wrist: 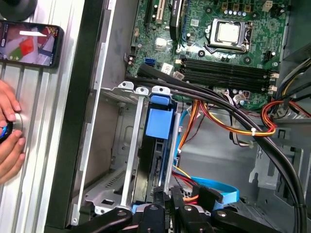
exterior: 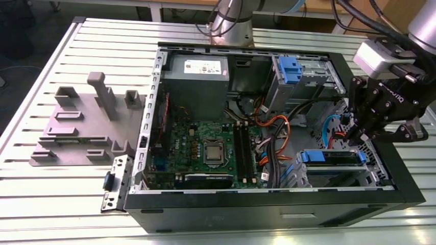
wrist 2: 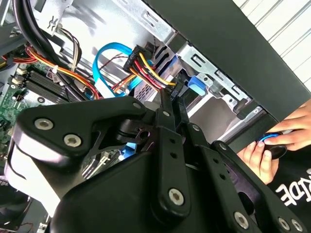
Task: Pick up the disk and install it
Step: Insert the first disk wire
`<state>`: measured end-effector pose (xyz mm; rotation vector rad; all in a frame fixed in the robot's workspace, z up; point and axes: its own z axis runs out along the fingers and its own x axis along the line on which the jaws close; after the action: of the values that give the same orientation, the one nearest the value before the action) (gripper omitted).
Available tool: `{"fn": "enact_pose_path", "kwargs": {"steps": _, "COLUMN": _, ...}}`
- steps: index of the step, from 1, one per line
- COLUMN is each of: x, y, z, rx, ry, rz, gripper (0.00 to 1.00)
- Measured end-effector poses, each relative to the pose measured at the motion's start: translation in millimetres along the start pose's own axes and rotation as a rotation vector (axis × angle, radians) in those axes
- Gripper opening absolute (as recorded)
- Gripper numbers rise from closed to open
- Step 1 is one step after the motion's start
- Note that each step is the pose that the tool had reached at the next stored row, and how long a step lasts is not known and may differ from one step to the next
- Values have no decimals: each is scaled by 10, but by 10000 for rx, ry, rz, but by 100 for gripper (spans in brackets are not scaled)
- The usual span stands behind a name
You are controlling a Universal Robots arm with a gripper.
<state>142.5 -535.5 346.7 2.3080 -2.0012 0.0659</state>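
Note:
The disk [exterior: 330, 157], with its bright blue bracket, sits slotted in the lower drive cage at the exterior view's right of the open computer case [exterior: 272, 204]. In the first wrist view the disk [wrist: 159, 121] stands edge-on between the cage's metal rails. My gripper [exterior: 361, 138] hangs just above the disk's outer end, its fingers closed together with nothing visible between them. In both wrist views the gripper [wrist: 167, 194] [wrist 2: 172, 97] points at that end, close to the blue bracket [wrist 2: 197, 83].
Orange, red and blue cables [exterior: 286, 132] cross the case beside the cage. A second blue tab [exterior: 289, 69] sits in the upper cage near the grey power supply [exterior: 197, 76]. A grey fixture [exterior: 81, 122] lies outside the case. A person's hand [wrist: 7, 136] and a phone [wrist: 29, 43] rest on the table.

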Motion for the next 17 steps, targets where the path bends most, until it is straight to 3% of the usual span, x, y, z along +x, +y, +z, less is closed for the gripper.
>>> {"fn": "enact_pose_path", "kwargs": {"steps": 5, "x": 78, "y": 29, "z": 26, "rx": 51, "ry": -95, "rz": 1, "gripper": 18}}
{"fn": "enact_pose_path", "kwargs": {"steps": 10, "x": 109, "y": 56, "z": 51, "rx": 117, "ry": -271, "rz": 16, "gripper": 18}}
{"fn": "enact_pose_path", "kwargs": {"steps": 17, "x": 105, "y": 63, "z": 88, "rx": 123, "ry": -315, "rz": 369, "gripper": 18}}
